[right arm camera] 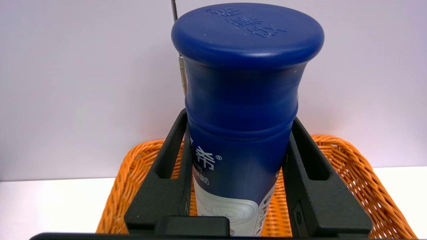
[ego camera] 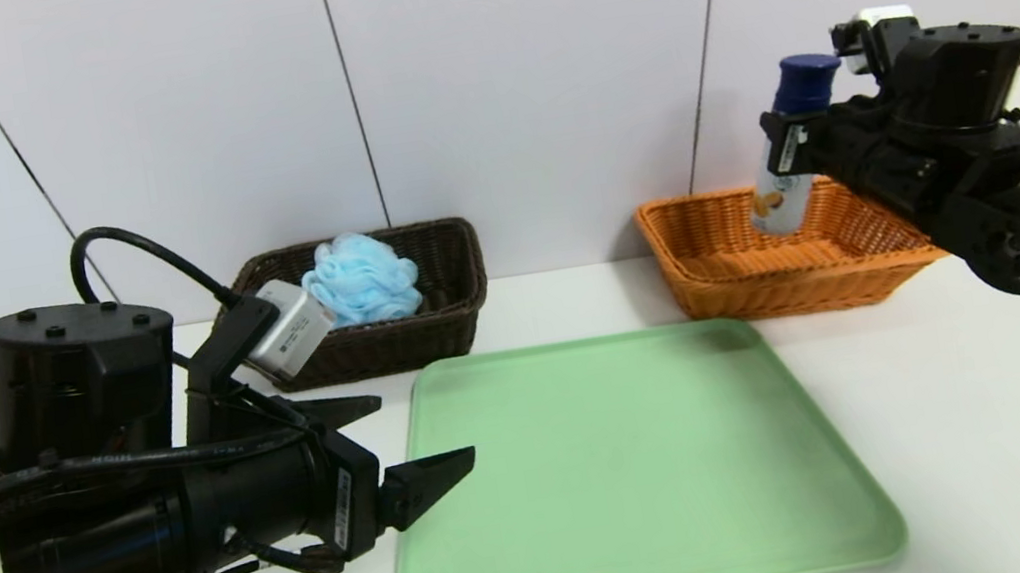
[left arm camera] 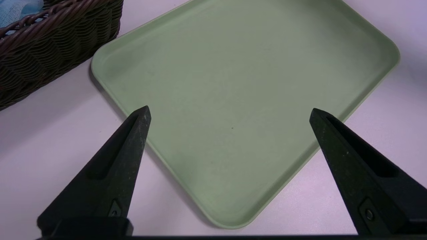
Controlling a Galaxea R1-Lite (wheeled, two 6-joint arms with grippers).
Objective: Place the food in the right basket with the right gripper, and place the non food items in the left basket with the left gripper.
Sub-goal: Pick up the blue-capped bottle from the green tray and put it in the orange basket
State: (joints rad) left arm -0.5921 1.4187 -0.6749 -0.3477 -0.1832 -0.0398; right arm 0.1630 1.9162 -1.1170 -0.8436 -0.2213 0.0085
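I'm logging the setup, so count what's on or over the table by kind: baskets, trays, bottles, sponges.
Baskets: 2, dark brown basket and orange basket
Trays: 1, green tray
Bottles: 1, blue-capped bottle, held over the orange basket by the right gripper
Sponges: 1, blue sponge in the brown basket
Total: 5

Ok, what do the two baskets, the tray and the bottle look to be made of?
The left basket and the right basket look like woven wicker or rattan, going by the visible strands, one dark brown, one orange. The green tray seems moulded plastic, smooth and matte. The bottle in the right claw looks like plastic with a glossy printed sleeve and a dark blue cap.
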